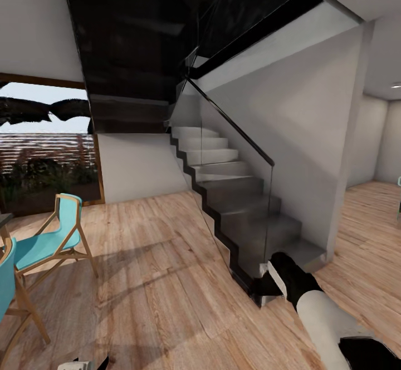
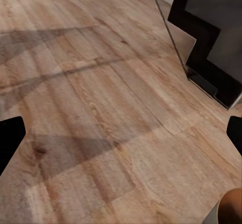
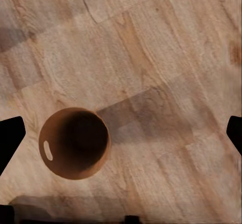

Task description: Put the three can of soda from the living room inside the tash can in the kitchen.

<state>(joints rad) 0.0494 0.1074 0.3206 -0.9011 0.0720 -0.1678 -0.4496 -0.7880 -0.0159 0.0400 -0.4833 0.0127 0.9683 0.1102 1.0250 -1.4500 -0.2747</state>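
Tash can (image 3: 74,143) standing upright on wood plank floor (image 3: 166,57), mouth facing straight up at right wrist camera, glossy copper interior showing nothing inside. Right gripper (image 3: 121,133) hanging released above it, fingertips spread wide. Left gripper (image 2: 121,135) likewise spread, holding nothing, over floor near staircase (image 1: 234,192).

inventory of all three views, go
staircase: 1, grey steps with black edge and glass railing, centre of head view
chairs: 2, turquoise seats on wood frames, left of head view
window: 1, brown frame, behind the chairs
floor: light wood planks, all views
tash can: 1, copper-brown inside, standing on the floor, seen from above in right wrist view, nothing visible inside
right arm: 1, black and white, lower right of head view
right gripper: 1, black fingertips at frame edges, open
left gripper: 1, black fingertips, open
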